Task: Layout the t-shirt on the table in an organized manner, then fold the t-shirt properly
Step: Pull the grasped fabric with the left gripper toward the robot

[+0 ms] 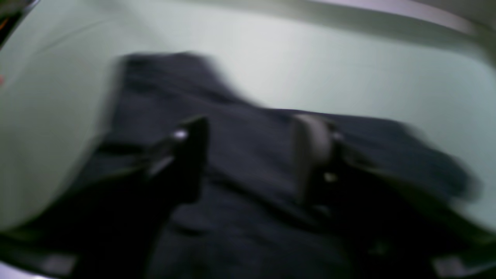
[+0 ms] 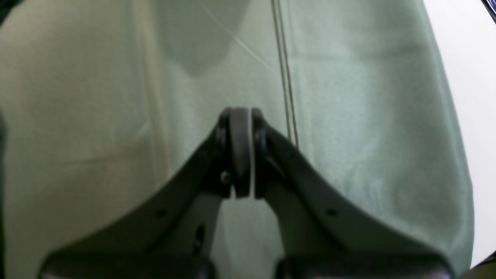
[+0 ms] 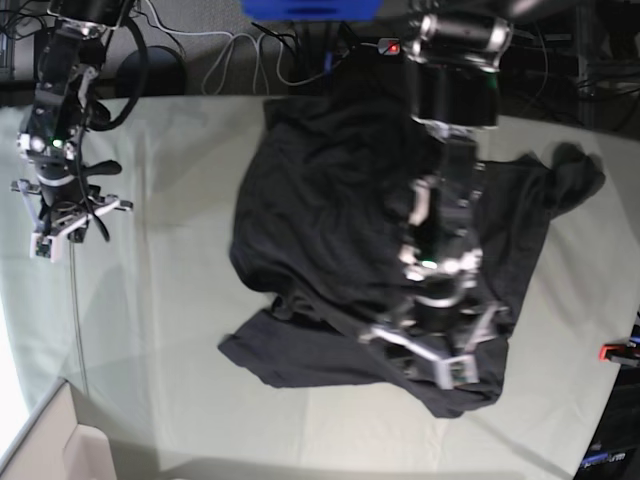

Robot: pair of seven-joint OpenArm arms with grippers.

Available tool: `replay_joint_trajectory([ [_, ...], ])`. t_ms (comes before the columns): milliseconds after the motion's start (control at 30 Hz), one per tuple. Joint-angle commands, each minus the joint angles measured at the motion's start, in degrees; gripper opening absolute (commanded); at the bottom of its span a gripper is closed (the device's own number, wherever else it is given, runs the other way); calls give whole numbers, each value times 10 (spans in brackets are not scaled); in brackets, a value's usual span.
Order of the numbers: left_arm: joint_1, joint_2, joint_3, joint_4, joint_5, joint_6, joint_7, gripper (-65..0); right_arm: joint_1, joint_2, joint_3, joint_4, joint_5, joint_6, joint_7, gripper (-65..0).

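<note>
The t-shirt [image 3: 320,200] lies crumpled on the table [image 3: 170,350], dark and partly doubled over, with one sleeve [image 3: 575,170] reaching toward the right. My left gripper [image 3: 432,360] hovers over its near right part. In the blurred left wrist view the left gripper [image 1: 252,128] is open, its fingers [image 1: 193,155] spread above the t-shirt [image 1: 162,85] with nothing between them. My right gripper [image 3: 60,235] stands far to the left, apart from the shirt. Up close the right gripper [image 2: 240,116] is shut on nothing, over bare table [image 2: 368,116].
A red clamp [image 3: 612,351] sits at the table's right edge. Cables and a blue object [image 3: 310,8] lie behind the far edge. A pale box [image 3: 60,450] is at the near left corner. A thin seam [image 2: 285,77] runs across the cloth under the right gripper.
</note>
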Motion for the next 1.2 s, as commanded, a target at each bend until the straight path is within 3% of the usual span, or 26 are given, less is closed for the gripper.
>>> replay_joint_trajectory([
  [0,-25,-6,-12,-4,1,-2,-16,-165,4,5,2,9,3,-2,12,-650],
  [67,-42,-19,-37,-38,1,-2,-17,-85,4,5,1,9,3,-2,12,-650],
  [167,-59,-35,-65,-80,-1,-2,-20,-33,4,6,1,9,3,-2,12,-650],
  [333,-85,-79,-112,-157,-100,-2,-22,-33,4,8,1,9,3,-2,12,-650],
  [500,-118,-129,-100,-251,-183,-2,-22,-33,1,8,1,9,3,-2,12,-650],
  [633,-137,-146,-77,-304,-204,-2,-29,-33,0,8,1,9,3,-2,12,-650],
  [800,-142,-146,-47,-373,-203,-2,-103,-42,0,7,1,9,3,-2,12,-650],
  [867,-139,-146,-39,-391,-203,-2,-121,-81,-1,8,1,9,3,-2,12,-650],
  [933,-138,-147,-34,-402,-205,-3,-123,-163,-1,8,3,9,3,-2,12,-650],
  [1067,-137,-146,-34,-397,-205,-3,-125,-471,-1,9,3,9,2,-2,12,-650],
  [1167,-137,-142,-36,-369,-206,-2,-124,-614,-1,9,3,9,2,-2,12,-650],
])
